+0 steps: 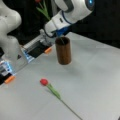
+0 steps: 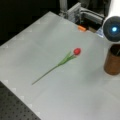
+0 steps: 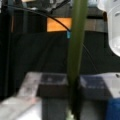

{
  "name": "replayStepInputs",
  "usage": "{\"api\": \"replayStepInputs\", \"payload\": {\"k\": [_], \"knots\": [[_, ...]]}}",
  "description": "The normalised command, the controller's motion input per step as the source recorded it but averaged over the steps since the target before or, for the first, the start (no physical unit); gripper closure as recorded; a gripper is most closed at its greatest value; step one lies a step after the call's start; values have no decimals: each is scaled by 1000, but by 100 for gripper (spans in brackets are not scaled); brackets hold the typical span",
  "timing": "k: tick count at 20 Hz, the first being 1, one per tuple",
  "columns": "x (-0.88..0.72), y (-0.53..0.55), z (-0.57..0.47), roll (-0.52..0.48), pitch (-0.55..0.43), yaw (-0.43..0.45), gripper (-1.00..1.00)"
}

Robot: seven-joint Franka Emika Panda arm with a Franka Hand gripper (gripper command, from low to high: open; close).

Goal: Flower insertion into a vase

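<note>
The dark-brown vase [image 1: 63, 50] stands upright on the grey table, at a front view's right edge [image 2: 112, 61]. Just above its rim, my gripper [image 1: 53, 28] is shut on a flower's green stem [image 3: 75, 50], which runs upright between the two dark fingers [image 3: 53, 87] in the wrist view. That flower's leaves [image 1: 43, 10] rise up and to the left behind the hand, and a thin length of stem shows inside the vase mouth. A second flower, a red tulip [image 1: 44, 82] with a long stem, lies flat on the table in both front views [image 2: 77, 51].
The robot's white base [image 1: 11, 45] stands at a front view's left. Beside it lie metal rails and orange tabs [image 1: 48, 50]. An arm joint with a blue light [image 2: 113, 28] hangs over the vase. A black perforated board [image 2: 15, 107] borders the table's bottom left.
</note>
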Motion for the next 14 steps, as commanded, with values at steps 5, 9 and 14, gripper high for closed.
{"api": "replayStepInputs", "payload": {"k": [5, 9, 14], "knots": [[311, 24, -173, -166, 41, 119, -100], [211, -19, -104, -90, -38, 81, -100], [160, -33, 20, -86, -10, 96, -100]]}}
